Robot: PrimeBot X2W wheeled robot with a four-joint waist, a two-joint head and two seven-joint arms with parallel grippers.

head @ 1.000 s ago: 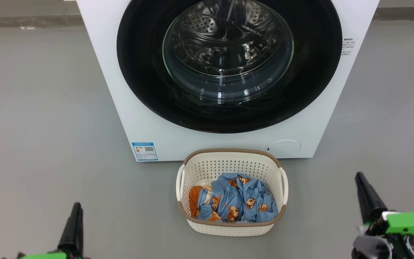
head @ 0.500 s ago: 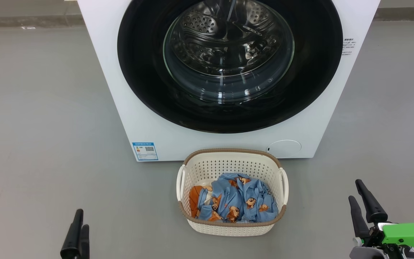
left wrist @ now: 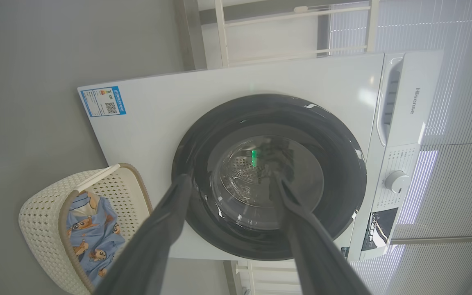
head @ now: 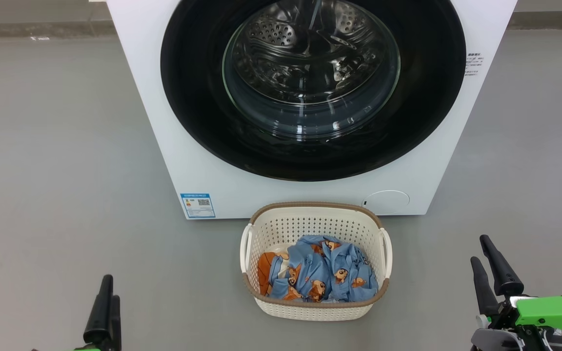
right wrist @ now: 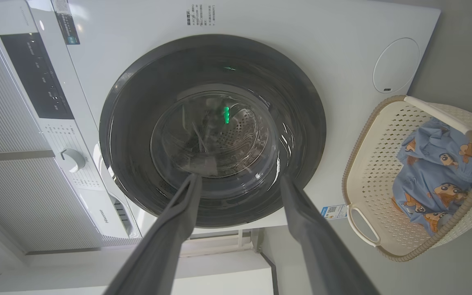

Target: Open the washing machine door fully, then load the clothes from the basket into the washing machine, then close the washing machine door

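Standing on the grey floor (head: 56, 170), the washer (head: 144, 122) takes up the upper middle of the head view. Its black door (head: 193, 97) lies flat against the white front, closed. The steel drum (head: 281, 34) shows through the door's glass bowl. A blue label (head: 197, 205) sits at the lower left corner of the front and a round cap (head: 386, 200) at the lower right.

The basket (head: 310, 204) stands on the floor just below the washer, at the lower middle of the frame, its far rim close to the front panel. The clothes (head: 320, 275) lie bunched in its bottom, blue with orange bears, well under the rim.

The left hand (head: 110, 288) is at the lower left of the head view, fingers pointing up, well apart from the basket. In its wrist view the two fingers are spread wide with nothing between them, framing the door glass. A knob (left wrist: 397, 181) shows on the panel at the right of that view.

The right hand (head: 479, 249) is at the lower right of the head view, also clear of the basket. In its wrist view its fingers are spread and empty too, aimed at the door, with the basket at the right edge.
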